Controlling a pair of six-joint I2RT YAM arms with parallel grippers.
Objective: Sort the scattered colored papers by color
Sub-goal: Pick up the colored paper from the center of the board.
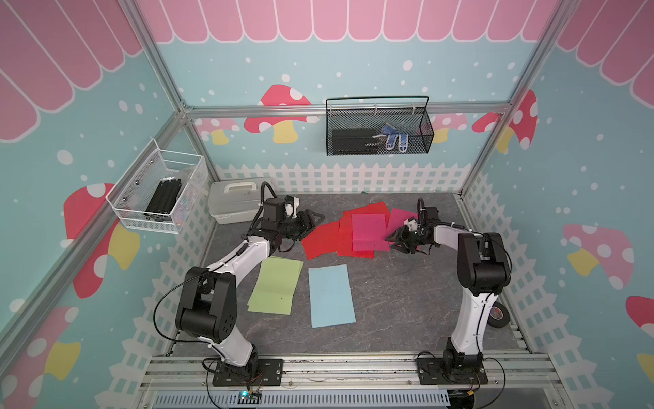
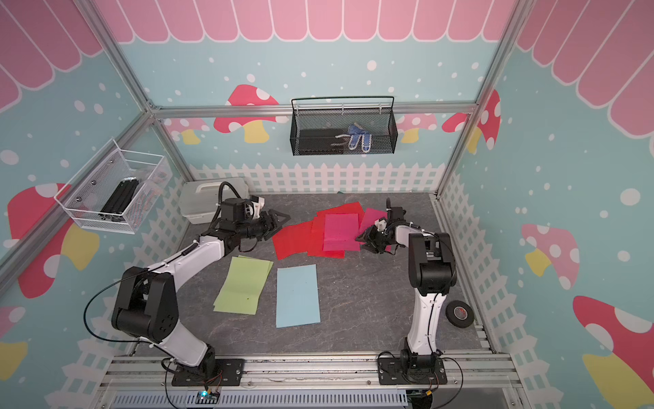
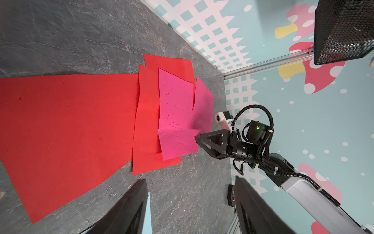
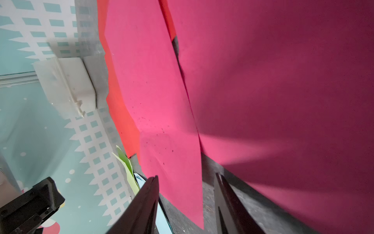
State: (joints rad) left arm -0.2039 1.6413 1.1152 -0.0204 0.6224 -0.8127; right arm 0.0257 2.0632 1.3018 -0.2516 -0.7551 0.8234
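Several red papers point(image 1: 320, 240) lie fanned out at the back middle of the table. A magenta-pink sheet point(image 1: 368, 232) rests on top of them, and a second magenta sheet point(image 1: 400, 216) lies to its right, partly under my right arm. Nearer the front, a stack of light green papers point(image 1: 276, 285) lies beside a light blue sheet point(image 1: 331, 295). My right gripper point(image 1: 391, 240) is low at the top magenta sheet's right edge. In the right wrist view its jaws point(image 4: 186, 175) stand apart with that sheet's corner point(image 4: 182, 192) between them. My left gripper point(image 1: 318, 216) hovers open and empty left of the red papers point(image 3: 60, 131).
A white lidded box point(image 1: 233, 202) stands in the back left corner behind my left arm. A black tape roll point(image 1: 497, 313) lies at the right edge by the right arm. A black mesh basket point(image 1: 378, 127) and a white mesh basket point(image 1: 159, 191) hang on the walls.
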